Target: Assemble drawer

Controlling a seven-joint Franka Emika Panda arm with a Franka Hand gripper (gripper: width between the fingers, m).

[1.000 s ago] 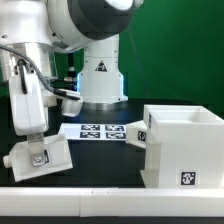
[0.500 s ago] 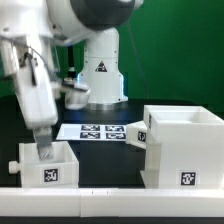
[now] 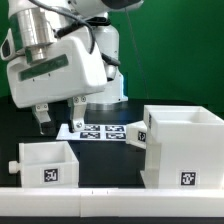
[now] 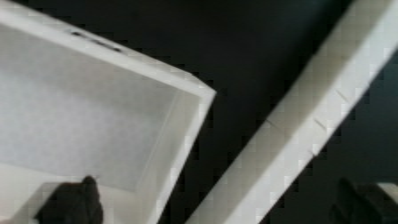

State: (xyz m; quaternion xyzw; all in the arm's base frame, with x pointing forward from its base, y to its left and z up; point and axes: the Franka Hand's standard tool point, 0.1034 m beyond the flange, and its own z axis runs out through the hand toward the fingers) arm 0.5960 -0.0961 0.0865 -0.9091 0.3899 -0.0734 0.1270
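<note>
The arm (image 3: 60, 60) is now filling the upper left of the exterior view, having risen from where it was reaching down half a second ago. The box casing (image 3: 185, 150) is standing upright at the near right of the table (image 3: 110, 165), unmoved. At the near left, the tray (image 3: 48, 165) is sitting level and open-topped just behind the white rail (image 3: 110, 205), with its knob pointing left. A second ago it was tilted in the grasp; half a second ago the fingers were still inside it. The gripper (image 3: 60, 122) is now hanging above the tray and clear of it, its jaws spread apart and carrying nothing. In the wrist view its dark fingertips (image 4: 71, 205) are straddling the tray's wall without touching it. The marker board (image 3: 100, 131) is lying farther back in the middle. A smaller tagged part (image 3: 140, 132) is resting against the casing's far left corner.
</note>
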